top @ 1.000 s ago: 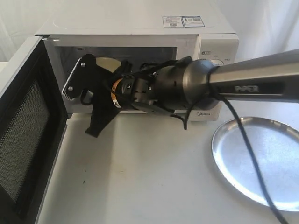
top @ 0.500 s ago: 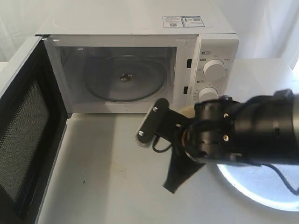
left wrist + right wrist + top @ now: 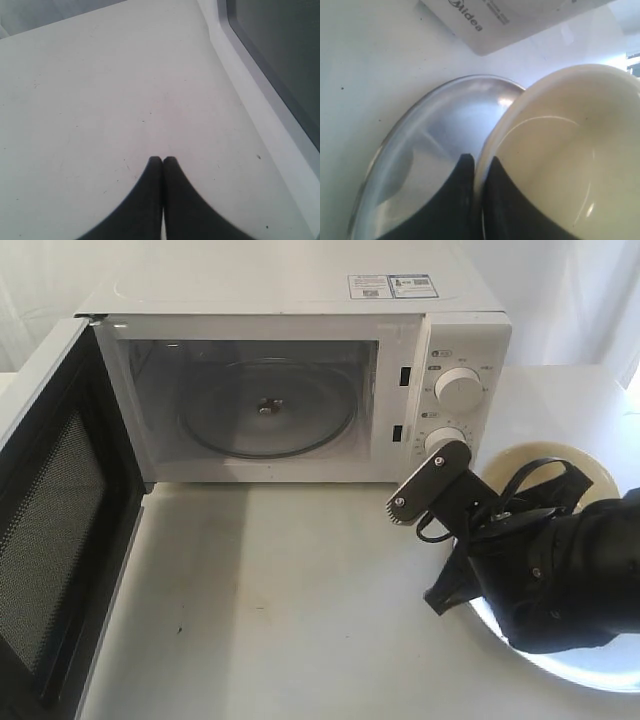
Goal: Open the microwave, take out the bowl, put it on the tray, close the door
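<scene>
**Cream bowl held over the silver tray, not yet set down**

Cream and glossy, the bowl point(image 3: 545, 455) is out of the microwave point(image 3: 300, 300) and sits at the right of the scene, above the far part of the tray point(image 3: 580, 668). The right gripper point(image 3: 477, 167) pinches its rim, one dark finger inside the wall and one outside. The bowl looks tilted; whether its base touches the metal I cannot tell. So the step in hand is the placing.

The next move, as I judge it, calls for levelling the bowl, lowering it well inside the low raised rim, then releasing the pinch and lifting clear without dragging the thin wall along. After that the door point(image 3: 60, 540) remains to be swung shut; it stands wide open at the near left, its black mesh inner face showing.

The tray is shallow, round, polished metal that mirrors the light, so the bowl may slide on it. The bowl's inside is smooth and rounded with soft highlights. The microwave is a white box with two round dials point(image 3: 459, 387); its clear glass turntable point(image 3: 265, 410) lies bare in the cavity.

The left gripper point(image 3: 162, 161) is clenched on nothing, its dark tips pressed together above the matt white table point(image 3: 300, 590), beside the door.
</scene>
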You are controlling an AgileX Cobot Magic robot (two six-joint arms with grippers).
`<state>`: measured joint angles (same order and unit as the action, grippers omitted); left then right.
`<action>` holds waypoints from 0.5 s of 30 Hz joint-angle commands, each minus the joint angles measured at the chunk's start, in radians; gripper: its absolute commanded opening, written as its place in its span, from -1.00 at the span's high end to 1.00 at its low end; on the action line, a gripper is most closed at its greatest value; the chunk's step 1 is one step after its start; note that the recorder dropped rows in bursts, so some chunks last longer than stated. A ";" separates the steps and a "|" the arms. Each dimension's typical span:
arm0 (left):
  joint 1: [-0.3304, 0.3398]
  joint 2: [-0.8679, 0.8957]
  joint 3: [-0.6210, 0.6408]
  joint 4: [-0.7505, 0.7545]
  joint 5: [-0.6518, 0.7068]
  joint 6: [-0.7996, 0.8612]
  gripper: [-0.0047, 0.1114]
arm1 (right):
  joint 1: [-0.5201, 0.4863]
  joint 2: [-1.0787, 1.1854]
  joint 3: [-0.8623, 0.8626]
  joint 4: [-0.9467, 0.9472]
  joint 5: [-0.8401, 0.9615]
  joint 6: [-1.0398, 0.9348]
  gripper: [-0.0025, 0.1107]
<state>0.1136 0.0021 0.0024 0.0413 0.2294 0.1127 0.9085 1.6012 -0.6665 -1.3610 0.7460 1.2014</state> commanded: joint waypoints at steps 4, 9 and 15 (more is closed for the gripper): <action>-0.006 -0.002 -0.002 -0.008 0.002 -0.003 0.92 | -0.057 0.076 0.005 -0.099 -0.081 0.035 0.90; -0.006 -0.002 -0.002 -0.008 0.002 -0.003 0.92 | -0.072 0.137 0.005 -0.178 -0.092 0.076 0.59; -0.006 -0.002 -0.002 -0.008 0.002 -0.003 0.92 | -0.072 0.110 -0.009 -0.305 -0.071 0.274 0.03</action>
<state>0.1136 0.0021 0.0024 0.0413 0.2294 0.1127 0.8425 1.7371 -0.6665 -1.6184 0.6608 1.4008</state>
